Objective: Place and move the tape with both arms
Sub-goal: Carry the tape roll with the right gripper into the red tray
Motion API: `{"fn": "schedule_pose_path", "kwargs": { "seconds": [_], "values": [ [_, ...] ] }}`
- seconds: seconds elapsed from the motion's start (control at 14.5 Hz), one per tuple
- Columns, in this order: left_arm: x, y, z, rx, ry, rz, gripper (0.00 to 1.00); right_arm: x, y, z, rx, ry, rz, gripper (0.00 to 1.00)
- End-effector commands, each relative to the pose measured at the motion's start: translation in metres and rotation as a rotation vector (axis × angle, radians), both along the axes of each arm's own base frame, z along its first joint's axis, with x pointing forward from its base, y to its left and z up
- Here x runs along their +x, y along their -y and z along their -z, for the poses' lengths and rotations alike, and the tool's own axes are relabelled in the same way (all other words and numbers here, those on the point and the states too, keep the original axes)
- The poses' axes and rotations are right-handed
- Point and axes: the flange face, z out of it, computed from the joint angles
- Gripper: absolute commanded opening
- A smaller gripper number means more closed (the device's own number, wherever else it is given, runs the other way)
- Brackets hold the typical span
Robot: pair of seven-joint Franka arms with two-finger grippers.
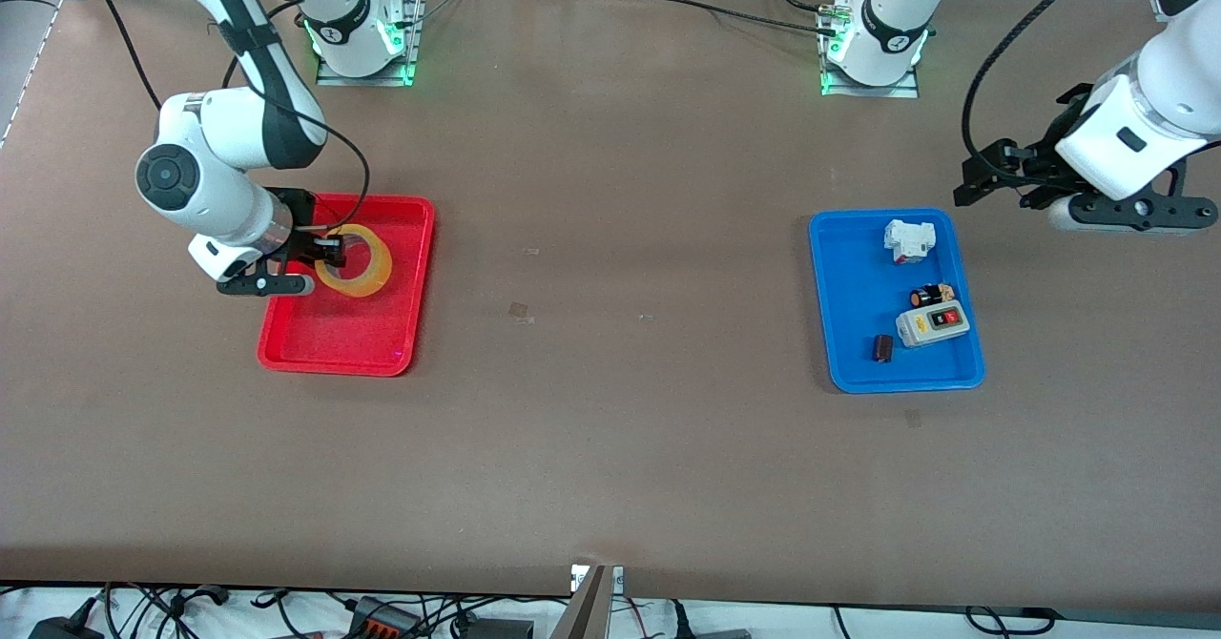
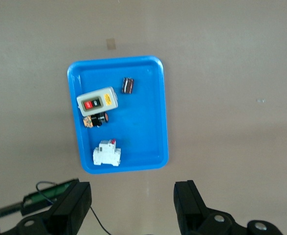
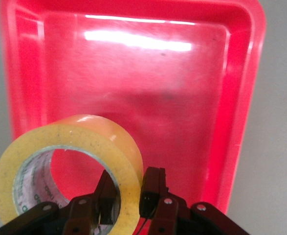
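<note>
The tape (image 1: 355,260) is a translucent yellow roll with a grey core, held over the red tray (image 1: 401,310). My right gripper (image 1: 329,250) is shut on the tape's wall, one finger inside the ring and one outside. The right wrist view shows the tape (image 3: 72,161) pinched between the fingers (image 3: 152,188), with the red tray (image 3: 192,93) below. My left gripper (image 1: 992,174) is open and empty, up in the air past the blue tray (image 1: 852,281), toward the left arm's end of the table. Its fingers (image 2: 188,203) stand wide apart over bare table.
The blue tray holds a white-grey switch box with a red button (image 1: 933,325), a white breaker (image 1: 907,240), a small black and tan part (image 1: 931,295) and a small dark block (image 1: 882,348). The same tray shows in the left wrist view (image 2: 148,112).
</note>
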Motion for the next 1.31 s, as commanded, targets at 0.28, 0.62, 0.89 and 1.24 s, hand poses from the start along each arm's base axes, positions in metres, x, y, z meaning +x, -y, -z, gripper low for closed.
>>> {"fn": "schedule_pose_path", "kwargs": {
  "seconds": [0.28, 0.62, 0.89, 1.24],
  "values": [
    [0.000, -0.006, -0.009, -0.025, -0.013, -0.006, 1.00, -0.005, 0.037, 0.040, 0.027, 0.008, -0.080, 0.12],
    [0.000, -0.005, -0.009, -0.024, -0.011, -0.003, 1.00, -0.003, 0.034, 0.049, 0.031, 0.023, -0.083, 0.47],
    [0.001, -0.006, -0.009, -0.022, -0.008, -0.003, 1.00, 0.004, 0.031, 0.014, 0.021, 0.053, -0.072, 0.98],
    [0.001, -0.009, -0.010, -0.014, 0.003, 0.001, 1.00, 0.045, 0.031, -0.107, 0.005, 0.055, -0.070, 0.98]
  ]
}}
